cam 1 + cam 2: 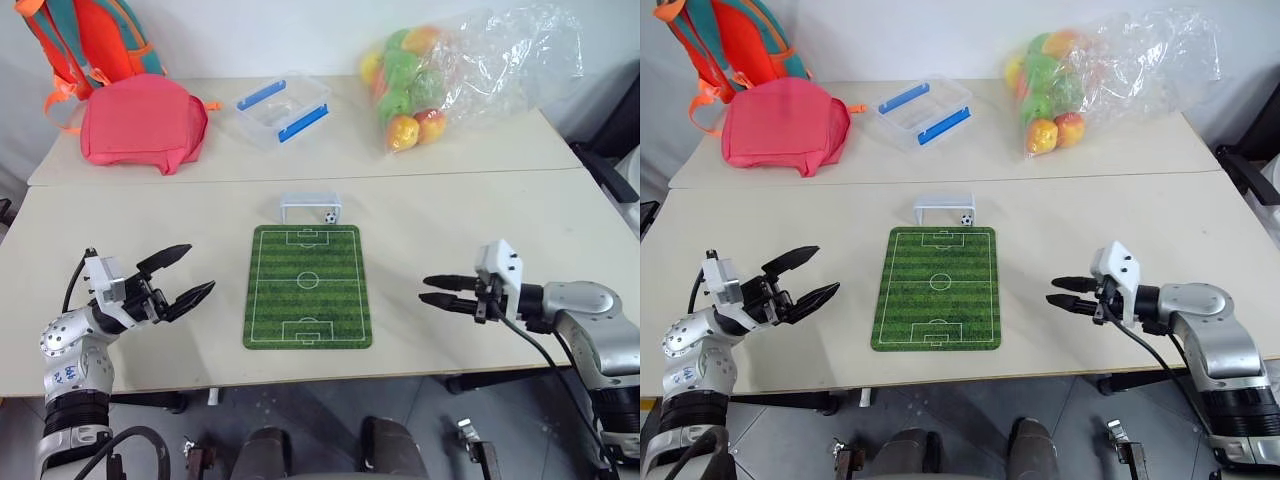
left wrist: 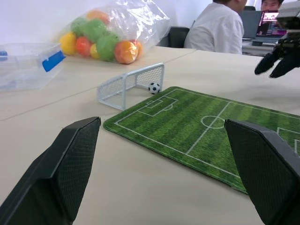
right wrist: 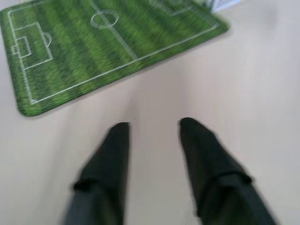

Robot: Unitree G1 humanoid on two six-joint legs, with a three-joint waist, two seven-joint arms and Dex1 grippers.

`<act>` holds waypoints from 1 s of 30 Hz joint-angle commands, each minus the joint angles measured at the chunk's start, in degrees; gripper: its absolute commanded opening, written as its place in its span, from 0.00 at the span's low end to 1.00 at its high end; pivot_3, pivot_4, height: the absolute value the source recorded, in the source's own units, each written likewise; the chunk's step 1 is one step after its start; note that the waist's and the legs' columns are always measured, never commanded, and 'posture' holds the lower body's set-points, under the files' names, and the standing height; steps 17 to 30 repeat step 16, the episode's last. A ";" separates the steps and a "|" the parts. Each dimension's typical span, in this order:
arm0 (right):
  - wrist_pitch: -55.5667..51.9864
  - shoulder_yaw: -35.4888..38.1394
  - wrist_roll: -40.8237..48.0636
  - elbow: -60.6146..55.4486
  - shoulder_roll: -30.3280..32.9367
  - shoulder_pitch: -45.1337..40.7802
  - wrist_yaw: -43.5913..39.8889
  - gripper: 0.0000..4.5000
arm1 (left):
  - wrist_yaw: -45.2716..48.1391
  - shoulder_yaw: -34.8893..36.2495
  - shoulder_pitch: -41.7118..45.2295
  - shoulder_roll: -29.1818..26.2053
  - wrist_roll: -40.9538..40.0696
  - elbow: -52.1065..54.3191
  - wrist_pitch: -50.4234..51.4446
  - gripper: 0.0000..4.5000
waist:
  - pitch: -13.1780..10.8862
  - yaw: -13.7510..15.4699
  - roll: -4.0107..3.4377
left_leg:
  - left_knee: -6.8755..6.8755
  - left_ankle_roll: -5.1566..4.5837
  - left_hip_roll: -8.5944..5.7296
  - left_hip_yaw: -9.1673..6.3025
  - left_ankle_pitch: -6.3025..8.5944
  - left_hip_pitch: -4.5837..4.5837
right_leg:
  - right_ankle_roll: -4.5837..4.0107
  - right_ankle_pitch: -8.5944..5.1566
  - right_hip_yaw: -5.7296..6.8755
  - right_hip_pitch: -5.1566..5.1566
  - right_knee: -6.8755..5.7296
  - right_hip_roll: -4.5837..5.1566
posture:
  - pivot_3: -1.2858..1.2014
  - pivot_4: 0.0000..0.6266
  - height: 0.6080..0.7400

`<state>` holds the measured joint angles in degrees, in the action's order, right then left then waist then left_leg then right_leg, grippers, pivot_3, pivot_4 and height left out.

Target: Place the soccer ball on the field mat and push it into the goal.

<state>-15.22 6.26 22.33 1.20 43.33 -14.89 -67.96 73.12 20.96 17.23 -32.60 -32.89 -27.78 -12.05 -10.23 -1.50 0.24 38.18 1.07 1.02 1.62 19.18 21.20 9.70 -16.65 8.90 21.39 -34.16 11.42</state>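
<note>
Soccer ball (image 1: 330, 217) sits inside goal (image 1: 310, 207), off field mat (image 1: 308, 287). Tiny, light, rolls easily; pinch across middle. Left gripper (image 1: 190, 276) spread empty, right gripper (image 1: 433, 290) parted empty.

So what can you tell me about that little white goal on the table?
The goal is a small toy with a white frame and white mesh netting, plastic by the look of it. It stands upright on the table just beyond the far short edge of the field mat, its mouth facing the mat. The soccer ball sits inside its mouth, toward the robot's right post.
</note>
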 commanded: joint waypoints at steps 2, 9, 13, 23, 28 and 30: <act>4.99 3.39 2.31 0.32 -0.59 2.11 -1.52 0.77 | -0.98 0.86 0.03 -1.61 0.46 -0.18 1.00 1.00 | 0.00 0.03 0.00 | -0.01 0.00 0.00 0.00 0.00 0.00 | 0.00 0.00 0.01 0.00 0.00 0.00 | 0.52 0.24 1.00; 6.74 4.02 1.27 3.52 0.61 4.45 -1.09 0.99 | -1.65 0.96 -0.22 -2.45 1.46 -0.36 1.16 1.00 | 0.00 0.09 0.00 | 0.01 0.00 -0.01 0.00 0.00 0.01 | 0.00 0.00 0.00 -0.01 0.01 0.01 | 0.52 0.24 1.00; 7.08 4.42 1.08 4.05 0.74 4.94 0.08 0.99 | -2.13 1.20 0.02 -2.64 1.41 -0.20 2.06 1.00 | 0.00 0.08 0.00 | 0.01 0.00 0.00 0.00 0.00 0.00 | 0.00 0.00 0.00 -0.01 0.00 0.00 | 0.52 0.24 1.00; 6.93 5.49 0.71 2.77 0.39 7.35 2.61 0.99 | 0.60 1.09 -0.16 -2.94 0.34 -0.07 2.72 1.00 | 0.00 0.09 0.00 | 0.00 0.00 0.00 0.00 0.00 0.00 | 0.00 0.00 0.00 -0.01 0.00 0.00 | 0.52 0.24 1.00; 6.93 5.49 0.71 2.77 0.39 7.35 2.61 0.99 | 0.60 1.09 -0.16 -2.94 0.34 -0.07 2.72 1.00 | 0.00 0.09 0.00 | 0.00 0.00 0.00 0.00 0.00 0.00 | 0.00 0.00 0.00 -0.01 0.00 0.00 | 0.52 0.24 1.00; 6.93 5.49 0.71 2.77 0.39 7.35 2.61 0.99 | 0.60 1.09 -0.16 -2.94 0.34 -0.07 2.72 1.00 | 0.00 0.09 0.00 | 0.00 0.00 0.00 0.00 0.00 0.00 | 0.00 0.00 0.00 -0.01 0.00 0.00 | 0.52 0.24 1.00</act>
